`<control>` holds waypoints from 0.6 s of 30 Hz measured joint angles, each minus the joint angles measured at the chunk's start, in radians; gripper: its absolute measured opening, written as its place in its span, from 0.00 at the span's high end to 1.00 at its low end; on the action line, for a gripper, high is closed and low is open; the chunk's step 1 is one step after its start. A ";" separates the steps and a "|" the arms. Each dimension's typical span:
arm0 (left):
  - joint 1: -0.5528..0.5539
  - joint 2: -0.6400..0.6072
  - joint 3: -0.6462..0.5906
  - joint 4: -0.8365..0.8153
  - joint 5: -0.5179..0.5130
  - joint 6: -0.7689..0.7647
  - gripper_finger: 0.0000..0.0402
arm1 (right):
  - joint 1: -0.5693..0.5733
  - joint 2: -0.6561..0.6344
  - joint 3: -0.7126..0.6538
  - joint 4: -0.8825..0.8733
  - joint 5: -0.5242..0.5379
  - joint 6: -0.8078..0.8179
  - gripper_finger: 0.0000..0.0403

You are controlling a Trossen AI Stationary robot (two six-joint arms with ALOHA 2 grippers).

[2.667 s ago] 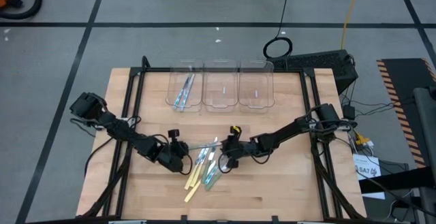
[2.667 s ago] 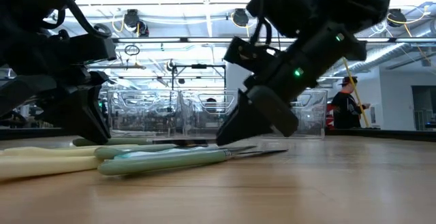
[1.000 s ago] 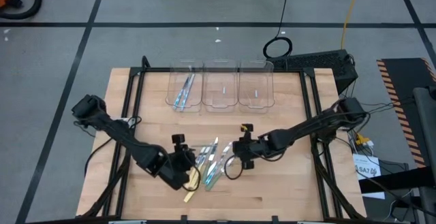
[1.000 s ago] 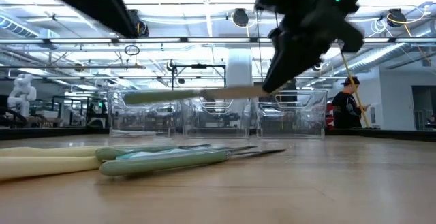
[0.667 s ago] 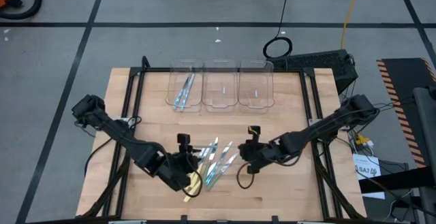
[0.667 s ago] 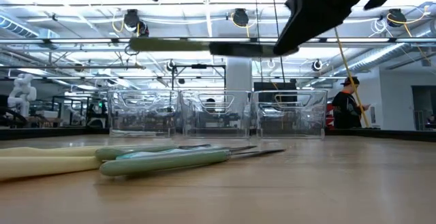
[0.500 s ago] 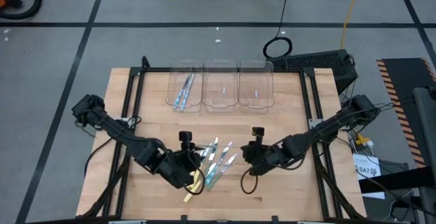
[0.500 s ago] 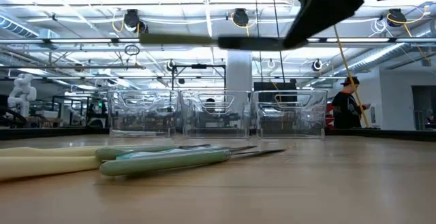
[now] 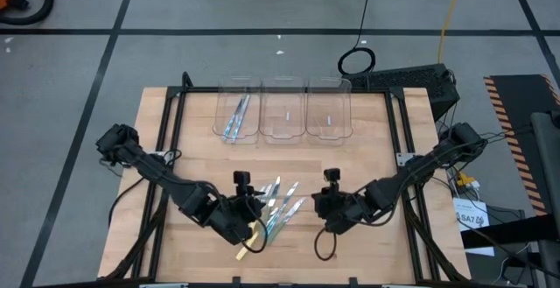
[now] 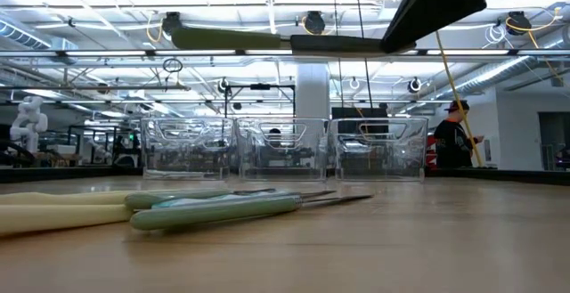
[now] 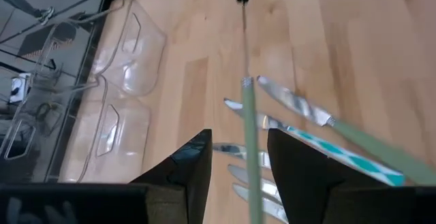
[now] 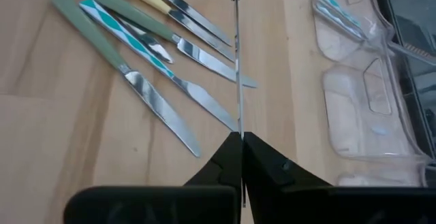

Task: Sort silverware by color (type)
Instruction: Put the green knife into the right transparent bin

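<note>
My right gripper [image 12: 240, 137] [image 9: 319, 203] is shut on a green-handled knife [image 10: 232, 36] held high above the table. The knife's handle [image 11: 249, 142] is below the fingers of my open left gripper [image 11: 240, 132] [image 9: 251, 211]. Space shows on both sides of the handle, and it does not touch them. Several more pieces of silverware [image 12: 129, 54] [image 9: 278, 202] with green, teal-patterned and pale yellow handles lie flat on the table between the arms. My right gripper pinches the knife's blade [image 12: 237, 118] near its tip between its two fingers. The fingers slant down from the table's right and lie along the knife. The knife is lifted clear and about level, with its handle [image 10: 227, 36] toward my left gripper.
Three clear bins [image 9: 283, 110] stand in a row at the table's far side. The left bin [image 9: 237, 113] holds blue-handled pieces. A person [image 10: 454, 142] stands in the room beyond the table. Bare wood lies on the table's right half [image 9: 367, 161].
My right gripper has risen and swung toward the table's right and near edge. It has carried the knife well up above the table, and the knife has stayed level. My left gripper has also risen and come a little rightward, to the knife's handle end.
</note>
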 joint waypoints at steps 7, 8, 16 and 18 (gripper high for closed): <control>0.019 0.040 0.000 0.004 0.008 -0.003 0.62 | -0.002 0.000 0.000 0.004 0.000 0.002 1.00; 0.020 0.045 0.000 0.004 0.009 -0.003 0.62 | -0.003 0.000 0.000 0.004 0.000 0.001 1.00; 0.031 0.064 0.000 0.007 0.011 -0.003 0.62 | -0.011 0.000 0.000 0.004 0.000 -0.004 1.00; 0.039 0.066 0.000 0.009 0.010 -0.007 0.62 | -0.016 0.000 0.000 0.005 0.001 -0.004 1.00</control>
